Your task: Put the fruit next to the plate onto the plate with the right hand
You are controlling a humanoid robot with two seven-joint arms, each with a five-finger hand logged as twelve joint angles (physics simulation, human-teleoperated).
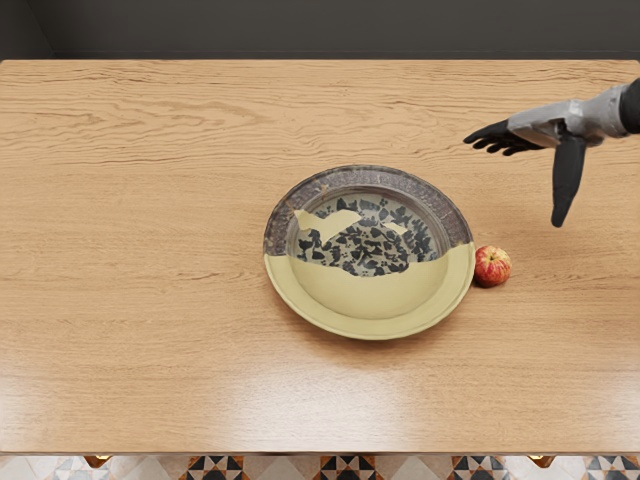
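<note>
I count one plate [290, 292] and one apple [492, 266] on the table [150, 200]. The plate lies midway between the near and far edges, slightly right of centre. The apple rests on the wood just beside the plate's right rim. Farther back, by the right edge, my right hand [530, 132] hovers apart from the apple, fingers [490, 138] stretched out, thumb hanging down, holding nothing. Only bare wood lies between hand and apple.
</note>
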